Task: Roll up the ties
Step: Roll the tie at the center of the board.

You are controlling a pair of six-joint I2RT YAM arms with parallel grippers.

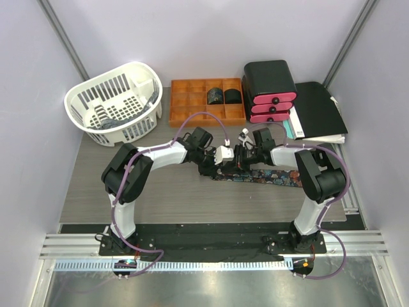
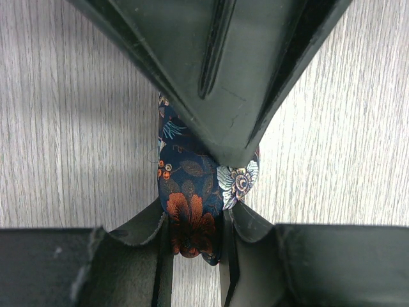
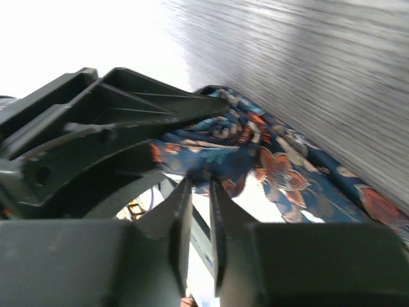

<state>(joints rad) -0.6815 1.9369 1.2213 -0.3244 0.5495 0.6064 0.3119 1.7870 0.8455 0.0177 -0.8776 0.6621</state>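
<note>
"So where did the tie (image 1: 275,176) lie?"

"Flat on the table (image 1: 172,192). From above, it ran out from where the two heads met and passed under the right arm. That view hid the grasp, though, because the heads crowded over the tie's near end."

"And the wrist cameras?"

"The left one looked straight down. The left gripper (image 2: 195,220) was clenched on the tie, with an orange flower of the print squeezed between its fingers (image 2: 144,230). Just beyond the jaws the fabric bulged into a thick fold. The other arm's dark head came in from the far side, and its tip touched that fold."

"Was the right one gripping too?"

"Its camera showed the right gripper (image 3: 199,185) nearly closed, with only a thin slot between the fingers. A bunched edge of the tie sat just beyond the tips, so it wasn't pinching fabric. To one side of those jaws the tie stretched away flat along the wood. On the other side the left head pressed in close. That picture was blurred."

"Anything only the top view showed?"

"Two dark rolls (image 1: 223,96), side by side in an orange tray (image 1: 185,102), well beyond both jaws."
</note>
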